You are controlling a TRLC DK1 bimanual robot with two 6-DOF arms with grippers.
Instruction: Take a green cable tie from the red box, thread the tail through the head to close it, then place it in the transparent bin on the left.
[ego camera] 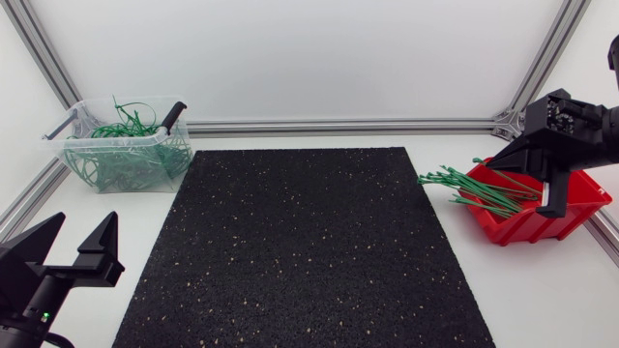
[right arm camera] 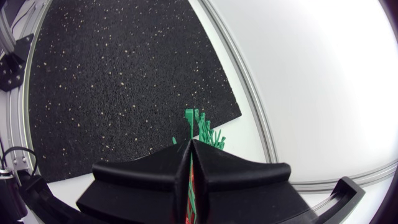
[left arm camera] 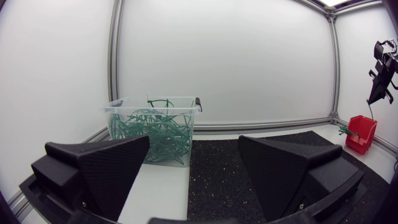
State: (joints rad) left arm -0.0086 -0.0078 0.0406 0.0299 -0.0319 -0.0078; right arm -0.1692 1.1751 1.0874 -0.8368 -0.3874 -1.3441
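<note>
jaws of the right gripper (right arm camera: pixel 189 148) stand all but closed above the green plastic cable ties (ego camera: pixel 474 188) in the red plastic box (ego camera: pixel 580 208) (those of the left gripper (left arm camera: pixel 194 142) gape wide, clear plastic bin (left arm camera: pixel 134 101) ahead), so tangled neighbours might well lift out together.

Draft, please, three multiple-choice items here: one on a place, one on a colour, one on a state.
1. Where is the transparent bin? A beyond the black mat's far left corner; B mid-mat; C at the mat's near right corner.
2. What colour are the cable ties in the red box? A white; B green; C black.
3. How is the left gripper? A shut on a tie; B shut on the bin; C open, holding nothing.
Key: 1 A, it stands off the mat there; 2 B, green strands overhang the box; 3 C, its fingers stand wide apart.
</note>
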